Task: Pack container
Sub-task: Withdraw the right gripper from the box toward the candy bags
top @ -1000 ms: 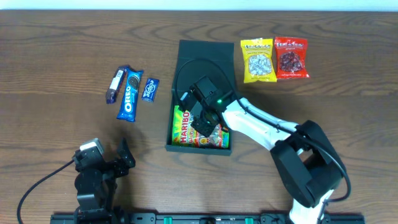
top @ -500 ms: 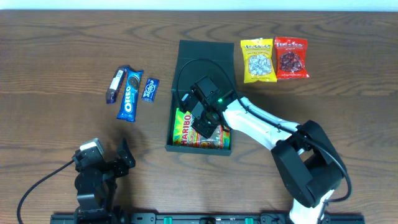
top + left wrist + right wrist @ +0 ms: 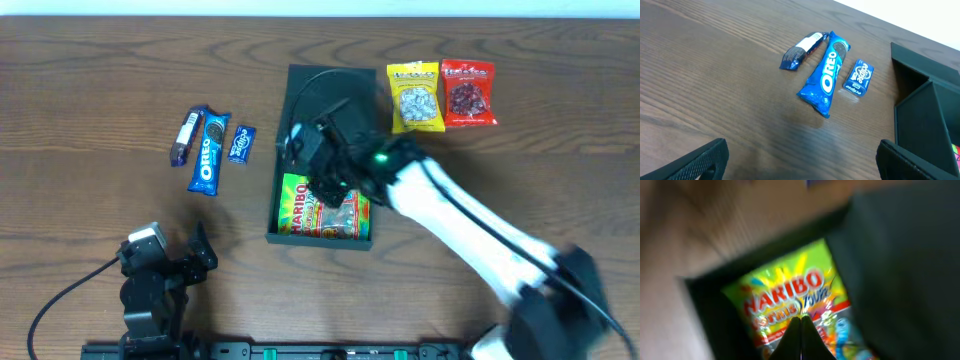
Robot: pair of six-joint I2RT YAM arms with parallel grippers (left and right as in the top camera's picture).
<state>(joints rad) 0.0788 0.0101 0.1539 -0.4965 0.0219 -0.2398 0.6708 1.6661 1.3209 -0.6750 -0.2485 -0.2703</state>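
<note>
At the middle of the brown wooden desk (image 3: pixel 90 80) stood the dark green, matte, squarish container (image 3: pixel 320 242), its hinged flap lid lying open and flat on the far side. Inside it lay a green and yellow Haribo sweet bag (image 3: pixel 300 205), flat on the bottom, towards the near left corner. Over the box hung the right claw (image 3: pixel 801 322), clenched, its two tips pressed together just over the bag's printed face. We could not tell whether they pinched the foil or only pointed at it, since the right wrist view was blurred.

Far right of the container lay a yellow snack bag (image 3: pixel 415 97) and a red snack bag (image 3: pixel 468 93), side by side and touching. On the left lay three packs close together: a long blue Oreo biscuit pack (image 3: pixel 209 153), a dark blue and white wrapped bar (image 3: pixel 186 135) at its left, and a small blue packet (image 3: pixel 241 144) at its right.

Near the left edge rested the left claw (image 3: pixel 801 150), released, fingers wide apart and grasping nothing, above bare wood.
</note>
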